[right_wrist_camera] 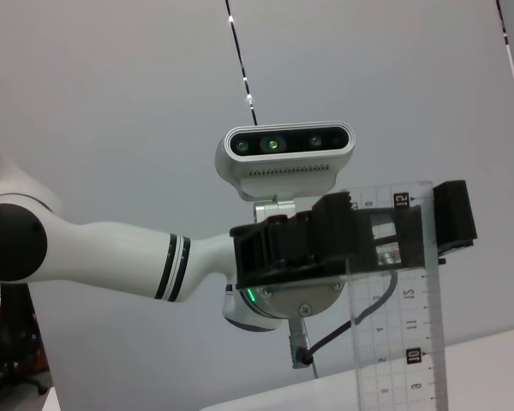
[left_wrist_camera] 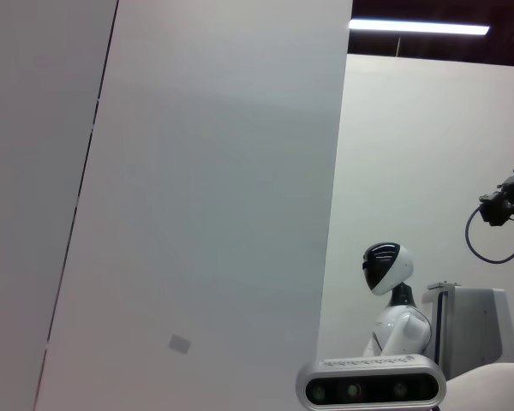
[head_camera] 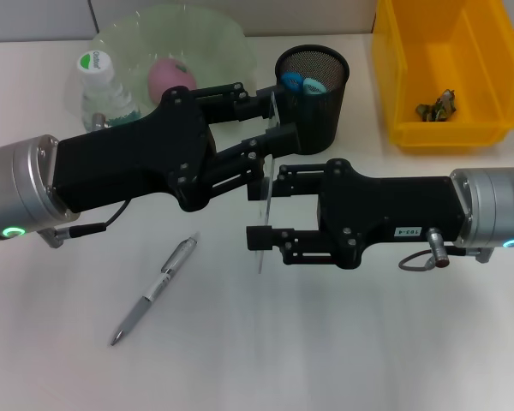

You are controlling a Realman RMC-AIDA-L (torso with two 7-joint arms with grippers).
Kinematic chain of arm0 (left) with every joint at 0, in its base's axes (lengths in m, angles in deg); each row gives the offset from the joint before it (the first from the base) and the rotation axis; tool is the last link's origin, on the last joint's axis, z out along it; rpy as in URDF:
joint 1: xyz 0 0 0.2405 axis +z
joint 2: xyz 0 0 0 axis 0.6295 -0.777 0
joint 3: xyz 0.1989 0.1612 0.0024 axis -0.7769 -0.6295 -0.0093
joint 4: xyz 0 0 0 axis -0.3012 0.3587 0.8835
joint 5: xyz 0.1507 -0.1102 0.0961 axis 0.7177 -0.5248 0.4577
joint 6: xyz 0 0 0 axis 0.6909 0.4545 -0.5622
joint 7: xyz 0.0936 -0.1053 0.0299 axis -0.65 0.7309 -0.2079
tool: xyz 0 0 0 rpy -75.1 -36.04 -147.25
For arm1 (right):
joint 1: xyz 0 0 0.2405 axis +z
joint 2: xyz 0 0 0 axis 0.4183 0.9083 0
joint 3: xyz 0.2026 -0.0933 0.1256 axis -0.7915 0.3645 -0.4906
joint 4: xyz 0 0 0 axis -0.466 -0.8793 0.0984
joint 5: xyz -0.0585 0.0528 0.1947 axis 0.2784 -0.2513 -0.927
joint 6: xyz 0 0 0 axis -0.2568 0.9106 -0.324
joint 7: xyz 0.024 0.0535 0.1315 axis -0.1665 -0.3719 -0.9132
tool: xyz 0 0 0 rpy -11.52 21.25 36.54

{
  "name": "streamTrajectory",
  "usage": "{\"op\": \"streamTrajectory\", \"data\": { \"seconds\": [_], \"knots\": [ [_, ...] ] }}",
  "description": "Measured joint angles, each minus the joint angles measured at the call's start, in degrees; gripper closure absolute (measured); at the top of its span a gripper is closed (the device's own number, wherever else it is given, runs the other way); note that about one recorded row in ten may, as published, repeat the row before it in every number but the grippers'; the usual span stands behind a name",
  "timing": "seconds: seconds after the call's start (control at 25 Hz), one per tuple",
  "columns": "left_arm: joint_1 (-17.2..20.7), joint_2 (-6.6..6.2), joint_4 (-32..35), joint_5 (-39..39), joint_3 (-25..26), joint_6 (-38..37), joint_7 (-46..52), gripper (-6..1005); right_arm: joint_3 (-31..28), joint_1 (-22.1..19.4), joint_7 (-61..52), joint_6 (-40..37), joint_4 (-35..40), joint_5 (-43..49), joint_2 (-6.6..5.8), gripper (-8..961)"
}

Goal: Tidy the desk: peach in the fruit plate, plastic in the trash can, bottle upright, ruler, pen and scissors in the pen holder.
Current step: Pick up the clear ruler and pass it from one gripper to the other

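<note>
A clear ruler [head_camera: 261,257] hangs above the table between my two arms. My left gripper [head_camera: 272,120] is shut on its far end, just in front of the black mesh pen holder [head_camera: 317,116]. In the right wrist view the ruler [right_wrist_camera: 403,342] passes through that left gripper [right_wrist_camera: 411,229]. My right gripper [head_camera: 259,210] is open, one finger to each side of the ruler's middle. Blue-handled scissors [head_camera: 301,83] stand in the holder. The pen [head_camera: 154,291] lies on the table. A pink peach [head_camera: 170,75] sits in the green fruit plate [head_camera: 223,38]. The bottle [head_camera: 101,86] stands upright.
A yellow bin [head_camera: 488,128] at the back right holds crumpled plastic [head_camera: 437,107]. The left wrist view shows a wall and another robot [left_wrist_camera: 392,295] far off. Bare table lies in front of both arms, around the pen.
</note>
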Motion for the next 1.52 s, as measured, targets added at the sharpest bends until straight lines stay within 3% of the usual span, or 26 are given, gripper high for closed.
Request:
{"op": "streamTrajectory", "data": {
  "seconds": [0.56,1.52],
  "knots": [
    [0.0,0.0,0.0,-0.1,-0.1,0.1,0.0,510,-0.4,-0.3,0.0,-0.3,0.0,0.0,-0.07,566],
    [-0.2,-0.03,0.4,0.6,-2.1,0.1,0.5,495,-0.1,-0.3,0.1,-0.1,0.0,-0.1,-0.09,567]
  ]
}}
